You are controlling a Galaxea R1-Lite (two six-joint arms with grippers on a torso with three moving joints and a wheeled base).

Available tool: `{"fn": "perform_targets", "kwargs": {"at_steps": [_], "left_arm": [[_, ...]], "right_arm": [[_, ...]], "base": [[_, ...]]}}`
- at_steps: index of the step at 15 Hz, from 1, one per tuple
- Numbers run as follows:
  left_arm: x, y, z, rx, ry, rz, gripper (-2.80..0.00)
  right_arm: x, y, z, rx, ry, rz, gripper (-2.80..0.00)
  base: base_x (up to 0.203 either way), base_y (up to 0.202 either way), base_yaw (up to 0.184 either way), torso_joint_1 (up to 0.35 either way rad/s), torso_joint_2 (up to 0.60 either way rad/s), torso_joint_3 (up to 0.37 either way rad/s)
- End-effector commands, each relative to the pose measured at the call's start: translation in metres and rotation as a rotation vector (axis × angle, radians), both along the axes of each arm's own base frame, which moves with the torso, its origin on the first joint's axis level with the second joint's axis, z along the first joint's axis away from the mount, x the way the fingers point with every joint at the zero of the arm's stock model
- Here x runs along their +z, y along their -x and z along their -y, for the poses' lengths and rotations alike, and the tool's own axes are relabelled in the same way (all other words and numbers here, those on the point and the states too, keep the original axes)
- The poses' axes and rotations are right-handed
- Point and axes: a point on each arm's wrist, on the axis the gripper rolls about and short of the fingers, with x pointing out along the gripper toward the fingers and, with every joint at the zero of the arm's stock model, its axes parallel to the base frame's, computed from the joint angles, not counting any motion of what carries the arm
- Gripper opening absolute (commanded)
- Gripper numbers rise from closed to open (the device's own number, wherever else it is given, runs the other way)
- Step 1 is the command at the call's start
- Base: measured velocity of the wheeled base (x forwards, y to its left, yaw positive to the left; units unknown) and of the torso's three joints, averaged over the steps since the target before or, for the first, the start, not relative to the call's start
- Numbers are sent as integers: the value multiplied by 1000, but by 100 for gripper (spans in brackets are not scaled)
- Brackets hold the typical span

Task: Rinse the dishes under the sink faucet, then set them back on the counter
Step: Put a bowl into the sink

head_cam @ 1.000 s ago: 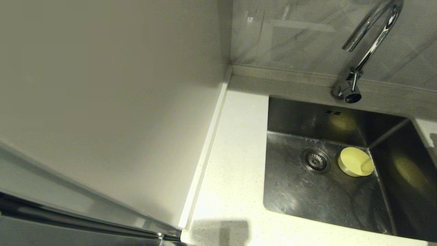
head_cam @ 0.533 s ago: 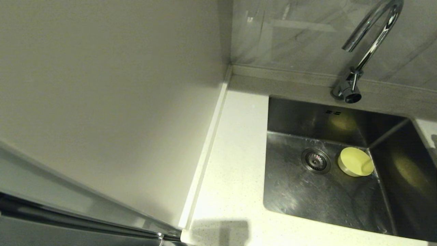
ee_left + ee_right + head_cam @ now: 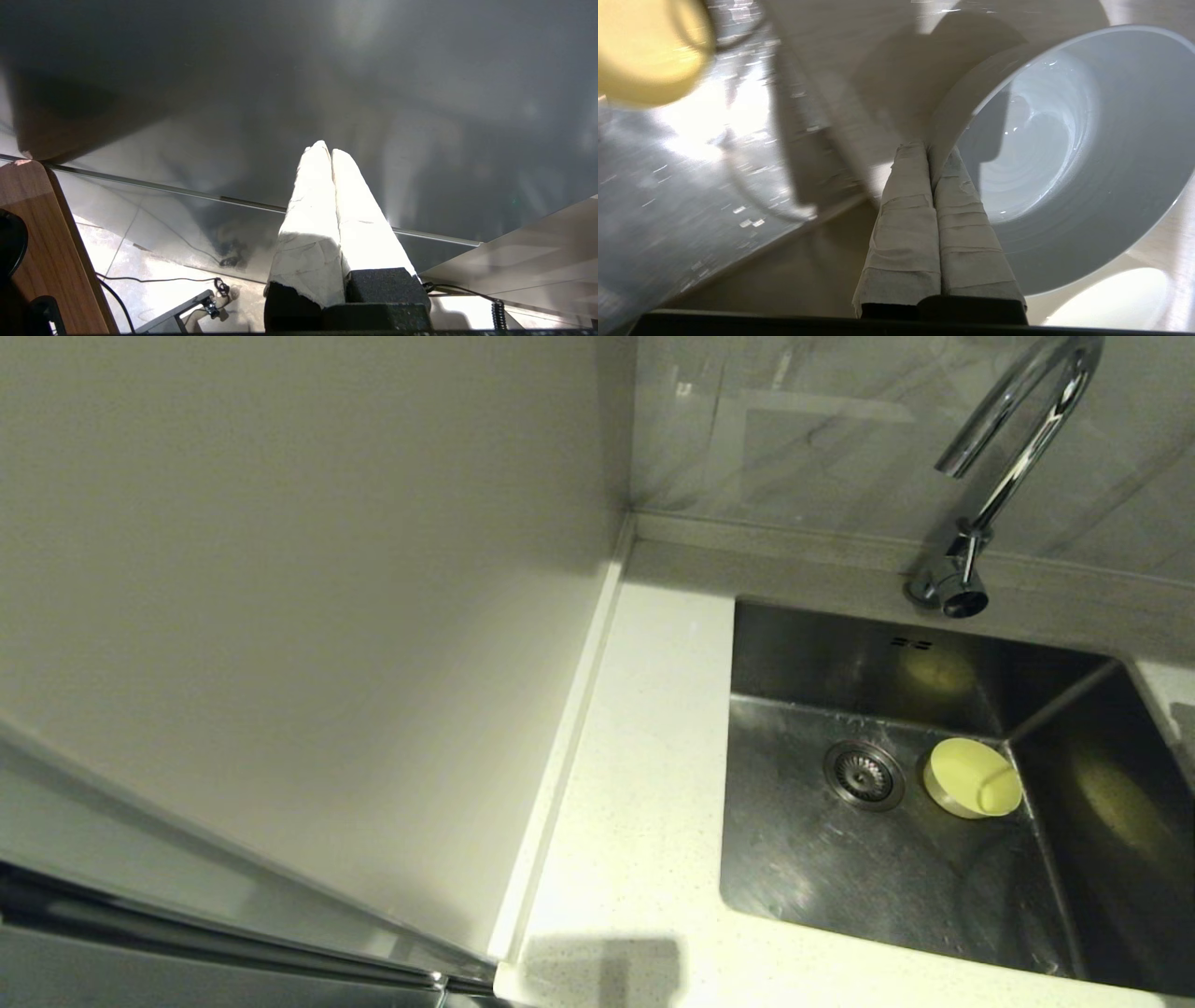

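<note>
A yellow bowl (image 3: pixel 973 777) lies tilted in the steel sink (image 3: pixel 840 877), just right of the drain strainer (image 3: pixel 864 775). The chrome faucet (image 3: pixel 1018 429) curves over the sink's back edge. Neither arm shows in the head view. In the right wrist view my right gripper (image 3: pixel 930 148) is shut on the rim of a white bowl (image 3: pixel 1064 154), held on edge with its wet inside facing the camera. The yellow bowl (image 3: pixel 644 46) shows blurred beyond it. My left gripper (image 3: pixel 327 150) is shut on nothing, parked low beside a dark panel. A third bowl is partly in view.
The speckled counter (image 3: pixel 635 803) runs along the sink's left side, with its raised back edge (image 3: pixel 794 546) behind. A plain off-white panel (image 3: pixel 280 616) stands at the left. A wooden board (image 3: pixel 46 242) and floor cables (image 3: pixel 219 284) lie below the left gripper.
</note>
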Motion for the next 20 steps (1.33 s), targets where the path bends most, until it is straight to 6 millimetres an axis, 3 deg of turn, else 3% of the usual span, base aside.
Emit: {"fn": "perform_targets", "kwargs": {"at_steps": [1, 6, 12, 15, 20], "left_arm": [[-1, 0, 0, 0, 0, -3, -280], [-1, 0, 0, 0, 0, -3, -280], [-1, 0, 0, 0, 0, -3, -280], [-1, 0, 0, 0, 0, -3, -280], [-1, 0, 0, 0, 0, -3, -280]], "right_arm": [[14, 5, -20, 48, 3, 36, -280], [19, 20, -100, 309, -19, 20, -280], [-8, -1, -193, 623, -22, -22, -280], [-55, -24, -230, 652, -4, -113, -280], [-140, -60, -243, 618, 105, -190, -280]], "base": [[0, 0, 0, 0, 0, 0], [0, 0, 0, 0, 0, 0], [0, 0, 0, 0, 0, 0], [0, 0, 0, 0, 0, 0], [0, 0, 0, 0, 0, 0]]}}
